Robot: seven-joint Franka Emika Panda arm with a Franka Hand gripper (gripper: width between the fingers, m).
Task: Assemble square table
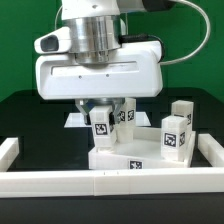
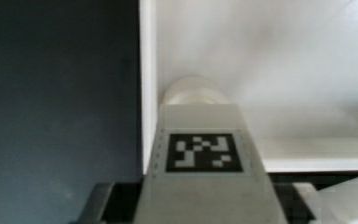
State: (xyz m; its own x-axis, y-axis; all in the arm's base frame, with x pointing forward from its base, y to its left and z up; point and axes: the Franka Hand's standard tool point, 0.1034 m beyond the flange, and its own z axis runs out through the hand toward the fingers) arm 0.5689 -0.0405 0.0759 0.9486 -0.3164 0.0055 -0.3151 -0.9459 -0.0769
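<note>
The gripper [image 1: 100, 112] has a white leg [image 2: 201, 140] between its jaws, and they squeeze it already. If the hold is loose, the leg could tip or slip. The leg has a black-and-white tag. Below the jaws lies the white square tabletop [image 1: 140, 152]. More legs [image 1: 175, 133] stand beside them.

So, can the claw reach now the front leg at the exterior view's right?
Probably not yet. The claw already has another leg between its fingers, seemingly gripped. The front leg stands upright with nothing above it, so it looks reachable once the claw is emptied.
</note>
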